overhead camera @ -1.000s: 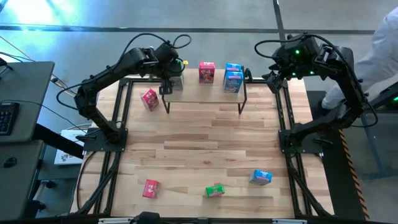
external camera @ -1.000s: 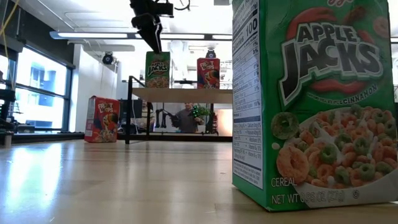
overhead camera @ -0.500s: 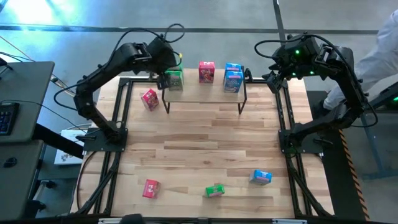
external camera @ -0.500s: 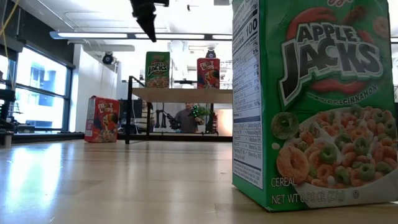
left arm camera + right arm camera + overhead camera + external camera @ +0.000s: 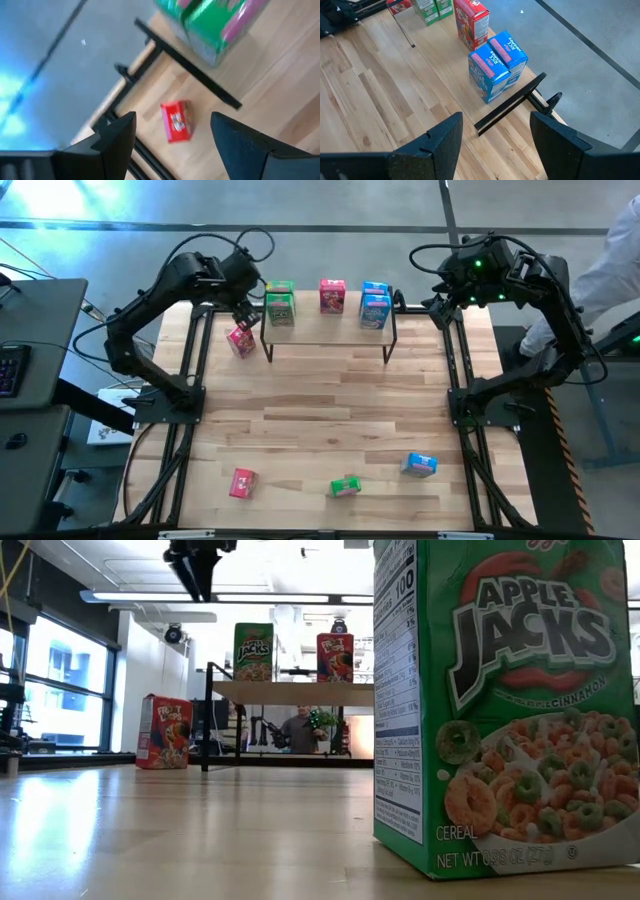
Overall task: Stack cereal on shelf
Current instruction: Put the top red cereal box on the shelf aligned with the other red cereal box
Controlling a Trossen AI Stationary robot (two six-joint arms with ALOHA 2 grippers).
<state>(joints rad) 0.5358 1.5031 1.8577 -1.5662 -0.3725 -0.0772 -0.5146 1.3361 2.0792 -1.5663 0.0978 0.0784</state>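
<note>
Left gripper, fingers spread and empty, hovers over a red box beside the shelf's left end. Right gripper, open and empty, waits beyond the shelf's right end.

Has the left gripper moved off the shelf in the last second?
Yes. In the high view the left gripper, open, has swung from over the shelf top leftward, past its left edge, now above the red box beside it.

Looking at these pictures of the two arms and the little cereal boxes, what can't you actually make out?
- Low view: the big green cardboard cereal box up close hides the shelf's right end and its blue boxes.
- Low view: the left gripper is cut off by the top edge.
- Left wrist view: the green boxes on the wooden shelf are blurred, print unreadable.
- High view: print on the red box beside the shelf is too small.
</note>
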